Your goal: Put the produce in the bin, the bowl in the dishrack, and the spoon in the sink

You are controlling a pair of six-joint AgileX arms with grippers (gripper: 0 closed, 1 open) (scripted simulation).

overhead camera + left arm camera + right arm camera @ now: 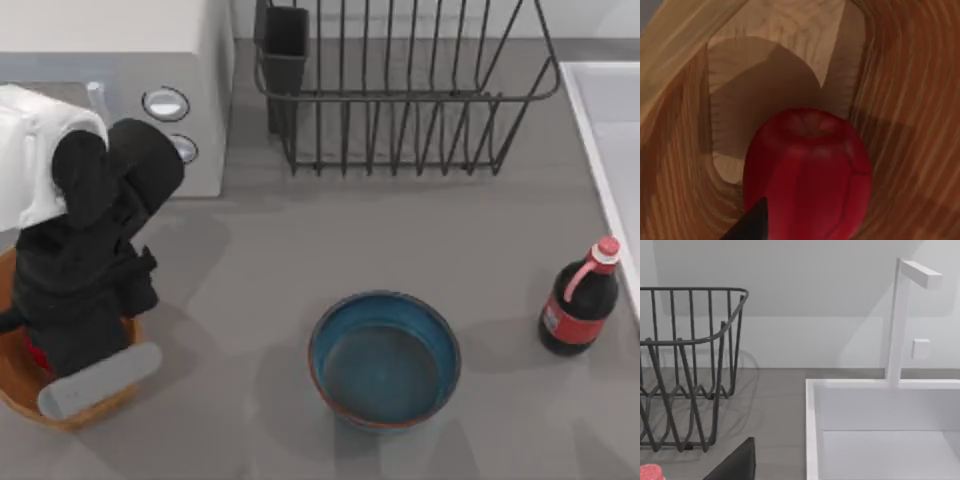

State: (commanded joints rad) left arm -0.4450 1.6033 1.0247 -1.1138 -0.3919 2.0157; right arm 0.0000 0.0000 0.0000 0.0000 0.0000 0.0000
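Observation:
My left gripper [68, 335] hangs over the bin [12, 392], an orange-tan woven basket at the table's left edge, with the arm's black body covering most of it. In the left wrist view the produce [807, 172], a glossy red fruit, sits low inside the bin [910, 100], very close to the camera. A sliver of red produce [36, 356] also peeks out under the arm. The teal bowl [384, 358] stands upright at front centre. The black wire dishrack [400, 95] is at the back, the white sink [585, 130] at the right edge. The spoon is out of view.
A white microwave [120, 50] stands at the back left, close behind the left arm. A dark red-capped bottle [580, 300] stands beside the sink's front rim. A pale grey rounded part of my left gripper reaches over the bin's front edge. The right wrist view faces the dishrack [685, 340] and sink [812, 430].

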